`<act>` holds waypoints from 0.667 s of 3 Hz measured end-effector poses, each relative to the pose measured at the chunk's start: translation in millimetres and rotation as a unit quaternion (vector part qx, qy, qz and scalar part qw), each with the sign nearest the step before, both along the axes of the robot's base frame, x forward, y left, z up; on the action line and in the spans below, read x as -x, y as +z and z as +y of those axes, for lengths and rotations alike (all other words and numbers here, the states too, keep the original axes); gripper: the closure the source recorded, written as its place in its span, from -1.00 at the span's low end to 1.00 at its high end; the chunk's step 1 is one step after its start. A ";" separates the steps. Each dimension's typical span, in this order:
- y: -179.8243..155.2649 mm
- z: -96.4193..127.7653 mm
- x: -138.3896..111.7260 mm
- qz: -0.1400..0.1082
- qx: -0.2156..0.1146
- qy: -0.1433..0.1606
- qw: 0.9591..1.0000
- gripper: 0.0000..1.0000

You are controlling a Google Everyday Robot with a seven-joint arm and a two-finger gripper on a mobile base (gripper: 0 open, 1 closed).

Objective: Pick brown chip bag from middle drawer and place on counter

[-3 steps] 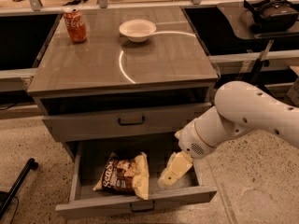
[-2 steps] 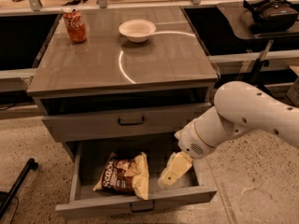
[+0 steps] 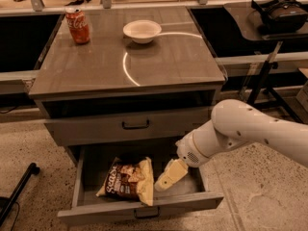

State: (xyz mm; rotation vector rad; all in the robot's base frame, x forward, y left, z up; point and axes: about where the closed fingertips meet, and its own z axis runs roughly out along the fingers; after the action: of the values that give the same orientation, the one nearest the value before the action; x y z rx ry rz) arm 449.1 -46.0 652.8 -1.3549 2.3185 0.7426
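Observation:
The brown chip bag (image 3: 127, 181) lies flat in the open middle drawer (image 3: 144, 207), left of centre, with its white lettering facing up. My gripper (image 3: 163, 179) hangs from the white arm (image 3: 240, 131) and reaches down into the drawer. It sits just to the right of the bag, with its tip close to the bag's cream edge. The counter (image 3: 159, 61) is the glossy grey-brown top of the cabinet above.
A red soda can (image 3: 78, 27) stands at the counter's back left and a white bowl (image 3: 142, 31) at back centre. The drawer above (image 3: 134, 125) is shut. Dark side tables flank the cabinet, with a headset (image 3: 279, 11) on the right one.
My arm and gripper have moved a little to the left inside the drawer, closer to the chip bag. The bag has not moved.

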 end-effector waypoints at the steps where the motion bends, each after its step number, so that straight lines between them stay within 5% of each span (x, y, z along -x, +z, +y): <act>1: -27.2 13.1 -10.4 0.010 -0.012 0.006 1.000 -1.00; 2: -53.2 34.0 -21.3 0.017 -0.014 0.030 0.999 -1.00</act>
State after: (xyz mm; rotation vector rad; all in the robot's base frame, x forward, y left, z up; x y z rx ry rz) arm 470.4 -12.0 599.7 -1.4166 2.2938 0.8187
